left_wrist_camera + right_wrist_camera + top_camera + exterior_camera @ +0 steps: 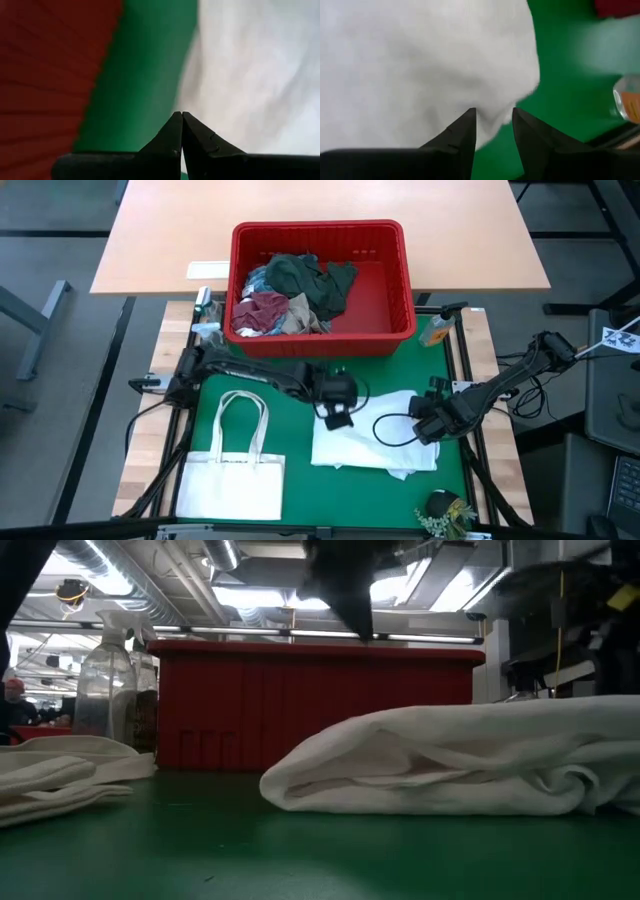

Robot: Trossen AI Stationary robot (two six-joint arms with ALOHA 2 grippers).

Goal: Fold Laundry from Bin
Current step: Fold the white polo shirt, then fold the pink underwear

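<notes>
High view: red bin (395, 330) of mixed laundry (295, 295) (left fingers (182, 131) clenched, right fingers (465, 132) parted).

2 dark, cable-draped arms (255, 370)

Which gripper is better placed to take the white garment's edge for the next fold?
Probably right: the right gripper is open at the white garment's edge; the left gripper is shut.

laundry (290, 295) in bin (395, 330) | garment (375, 445) before bin | tote bag (232, 485) left of garment
</notes>
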